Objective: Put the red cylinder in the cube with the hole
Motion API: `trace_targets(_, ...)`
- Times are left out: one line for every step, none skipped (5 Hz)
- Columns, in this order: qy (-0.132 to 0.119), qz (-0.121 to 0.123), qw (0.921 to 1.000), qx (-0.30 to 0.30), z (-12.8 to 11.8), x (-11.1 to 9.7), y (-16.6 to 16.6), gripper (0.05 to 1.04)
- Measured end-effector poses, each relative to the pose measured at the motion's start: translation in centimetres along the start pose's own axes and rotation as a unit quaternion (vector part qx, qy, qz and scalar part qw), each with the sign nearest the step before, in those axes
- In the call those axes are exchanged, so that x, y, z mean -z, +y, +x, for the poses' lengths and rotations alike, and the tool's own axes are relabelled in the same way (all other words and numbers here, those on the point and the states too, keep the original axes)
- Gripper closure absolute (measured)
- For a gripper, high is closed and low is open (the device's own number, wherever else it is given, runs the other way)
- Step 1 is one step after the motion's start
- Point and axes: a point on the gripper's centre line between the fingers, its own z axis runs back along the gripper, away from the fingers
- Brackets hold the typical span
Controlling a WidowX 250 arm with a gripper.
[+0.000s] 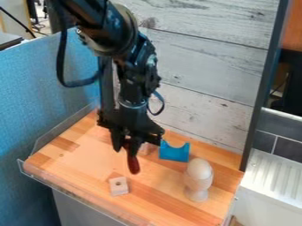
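Red cylinder (133, 164): gripped at its upper part by your gripper (124, 145) and hanging beneath it, over the middle of the board (77, 165). Its long axis is nearly upright, with the lower end tilted slightly toward the right of the view. You see the fingers closed on it; whether its lower end touches the board, you cannot tell.

Cube (119, 190): pale, resting on the board just in front of the cylinder and a little to its left, apart from it. Its round hole (118, 183) faces up toward you, unfilled.

Pink block (144, 148): partly hidden behind the gripper, near the blue piece. Blue piece (174, 153): to the right of the gripper, its upper edge curved into a hollow between two raised ends. Egg (199, 169): pale, upright on a narrower stand (196, 195), nearer you and to the right of the cylinder.

Arm (133, 75): black, entering your view at the top left. The board carries a clear rim (70, 186) along its front; a blue partition (35, 88) borders its left side, and a pale plank wall (200, 66) rises behind.
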Motion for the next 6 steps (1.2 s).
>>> trace_targets(-0.016,0.009,0.9998,-0.001,0.5,0.2,1.3,0.769)
trace_targets(-0.006,0.02,0.9998,0.007,0.2,1.7,2.0,0.769)
trace_targets(0.007,0.024,0.9996,0.012,-0.2,2.7,2.2,0.769)
trace_targets(0.014,0.029,0.9993,0.018,-0.8,3.5,2.2,0.769)
trace_targets(0.015,0.031,0.9992,0.019,-1.0,3.6,2.2,0.769)
trace_targets(0.013,0.035,0.9992,0.017,-1.1,3.7,2.3,0.769)
